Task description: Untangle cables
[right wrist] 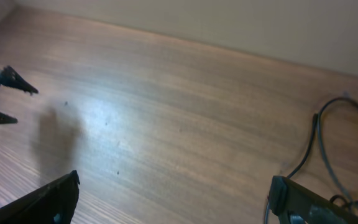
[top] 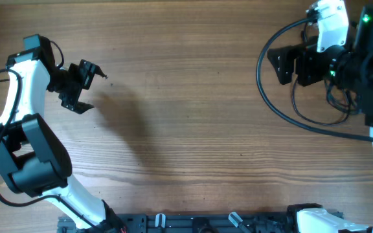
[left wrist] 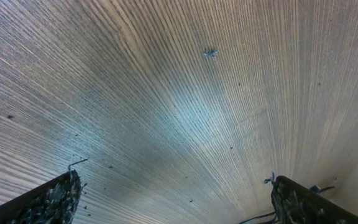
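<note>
Both pairs of jaws wide apart, empty: left gripper [top: 92,89] and right gripper [top: 274,66] above wooden table [top: 186,136].

Wooden table [top: 186,129], brown grain running left to right in overhead, pale sheen mid-surface. Tiny dark speck [left wrist: 210,53] sits on the wood. Thick black arm wire [top: 259,68] loops over right side; surface contact unclear.
</note>
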Motion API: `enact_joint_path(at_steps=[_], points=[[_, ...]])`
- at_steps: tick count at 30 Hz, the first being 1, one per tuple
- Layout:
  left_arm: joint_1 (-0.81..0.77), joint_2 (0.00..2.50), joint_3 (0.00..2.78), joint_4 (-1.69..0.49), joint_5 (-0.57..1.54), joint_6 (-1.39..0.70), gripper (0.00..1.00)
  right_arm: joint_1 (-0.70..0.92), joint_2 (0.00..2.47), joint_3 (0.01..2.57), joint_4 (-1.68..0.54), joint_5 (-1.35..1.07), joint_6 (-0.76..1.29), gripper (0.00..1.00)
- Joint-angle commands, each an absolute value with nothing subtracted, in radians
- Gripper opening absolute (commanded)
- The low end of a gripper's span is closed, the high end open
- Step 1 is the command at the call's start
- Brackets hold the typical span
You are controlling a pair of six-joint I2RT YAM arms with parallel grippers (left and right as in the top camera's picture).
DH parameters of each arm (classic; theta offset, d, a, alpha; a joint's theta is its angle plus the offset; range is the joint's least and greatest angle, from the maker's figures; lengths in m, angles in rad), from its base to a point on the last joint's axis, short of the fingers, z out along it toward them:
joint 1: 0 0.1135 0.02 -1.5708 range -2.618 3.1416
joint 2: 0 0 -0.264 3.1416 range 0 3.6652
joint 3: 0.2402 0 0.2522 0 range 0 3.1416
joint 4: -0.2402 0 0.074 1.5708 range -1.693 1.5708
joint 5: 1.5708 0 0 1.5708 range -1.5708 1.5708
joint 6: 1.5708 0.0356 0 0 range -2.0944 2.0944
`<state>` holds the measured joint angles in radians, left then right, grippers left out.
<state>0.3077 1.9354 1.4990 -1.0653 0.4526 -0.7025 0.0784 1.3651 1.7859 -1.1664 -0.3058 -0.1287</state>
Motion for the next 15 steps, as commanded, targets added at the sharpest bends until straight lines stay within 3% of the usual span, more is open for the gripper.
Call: enact_joint_path(at_steps=[1, 6, 15], points=[[0.305, 1.913, 1.509, -1.063, 0.443, -0.712, 1.00, 0.085, 1.367, 1.653, -1.087, -0.293, -0.132, 1.00], [0.305, 1.913, 1.509, -1.063, 0.443, -0.712, 1.00, 0.085, 1.250, 1.291, -0.704, -0.344, -0.131, 1.00], [0.305, 1.913, 1.509, -1.063, 0.443, -0.712, 1.00, 0.085, 0.791, 0.501, 0.090, -0.414, -0.129, 1.00]])
